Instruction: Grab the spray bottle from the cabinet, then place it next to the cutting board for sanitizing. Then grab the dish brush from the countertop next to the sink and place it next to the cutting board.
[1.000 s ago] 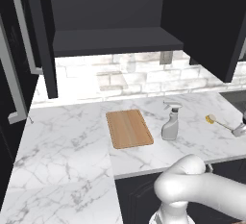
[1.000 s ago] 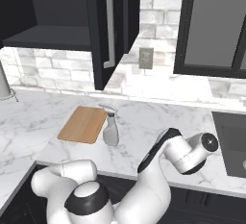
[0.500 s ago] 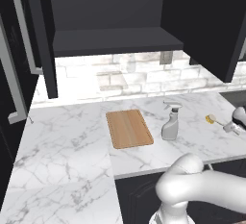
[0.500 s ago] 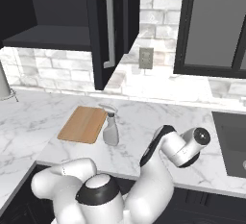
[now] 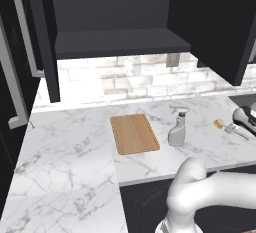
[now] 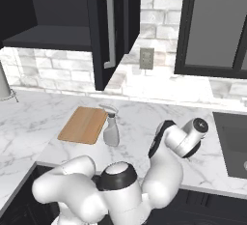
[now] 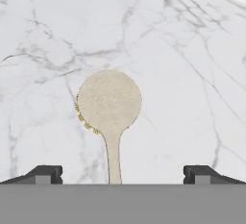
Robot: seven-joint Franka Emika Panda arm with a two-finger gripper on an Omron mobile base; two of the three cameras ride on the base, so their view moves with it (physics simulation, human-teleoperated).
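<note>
My fingers (image 7: 123, 174) are spread wide, pointing down over the desk (image 7: 192, 74). The dish brush (image 7: 109, 107) lies flat between them, head toward 12 o'clock, handle running back to 6, untouched.

Bare countertop (image 7: 192, 74) around dish brush (image 7: 109, 104)
</note>
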